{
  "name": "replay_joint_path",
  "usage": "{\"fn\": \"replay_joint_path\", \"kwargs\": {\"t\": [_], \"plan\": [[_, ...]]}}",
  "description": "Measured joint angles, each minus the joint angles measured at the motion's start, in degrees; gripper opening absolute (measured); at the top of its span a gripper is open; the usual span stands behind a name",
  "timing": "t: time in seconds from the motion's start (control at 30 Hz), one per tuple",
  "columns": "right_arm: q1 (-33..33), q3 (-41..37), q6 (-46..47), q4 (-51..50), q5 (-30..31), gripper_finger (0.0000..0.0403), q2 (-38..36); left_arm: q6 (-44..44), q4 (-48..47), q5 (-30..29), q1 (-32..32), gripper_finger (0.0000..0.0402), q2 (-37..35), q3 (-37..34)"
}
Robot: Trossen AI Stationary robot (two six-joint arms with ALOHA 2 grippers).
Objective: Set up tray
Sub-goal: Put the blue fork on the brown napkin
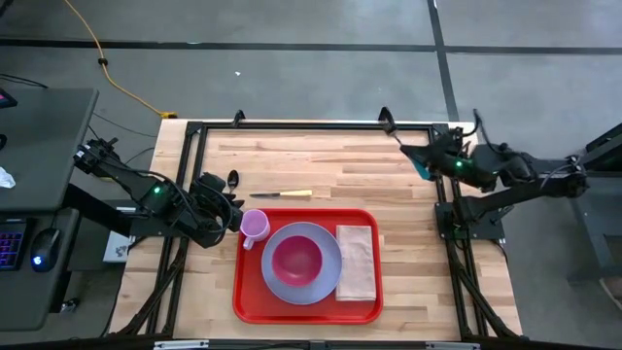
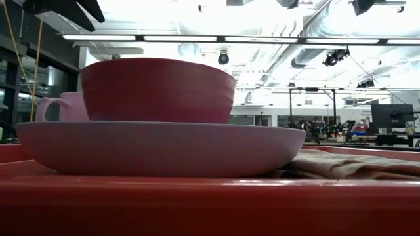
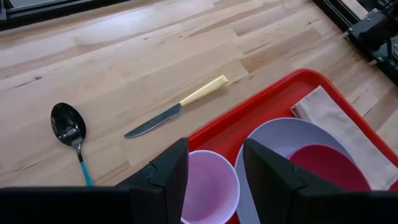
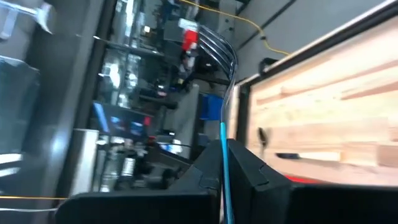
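Behind tray (image 1: 307, 309), right wrist and high views show fork (image 4: 224, 163) clamped by right hand (image 4: 231, 180).

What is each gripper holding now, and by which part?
The right gripper holds a fork by its blue handle. The left gripper is at the pink cup on the tray; it holds nothing.

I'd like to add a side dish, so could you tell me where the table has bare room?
Bare wood lies right of the knife and beyond the tray, toward the right gripper holding a fork. The tray itself is crowded: cup, plate, bowl, napkin.
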Motion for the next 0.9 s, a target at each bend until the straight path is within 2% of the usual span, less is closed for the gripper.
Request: {"fn": "replay_joint_path", "kwargs": {"t": [0.33,0.47,0.9], "plan": [[0.17,0.00,1.29,-1.80,-1.96,0.0000,4.13,0.00,0.00,0.06,-0.02,0.0184,0.00,0.00],[0.17,0.00,3.00,-1.97,-3.82,0.0000,7.03,0.34,-0.01,0.43,-0.01,0.0184,0.00,0.00],[0.17,0.00,5.67,-1.59,-4.17,0.0000,16.64,1.53,-0.25,2.36,-0.01,0.0184,0.00,0.00]]}}
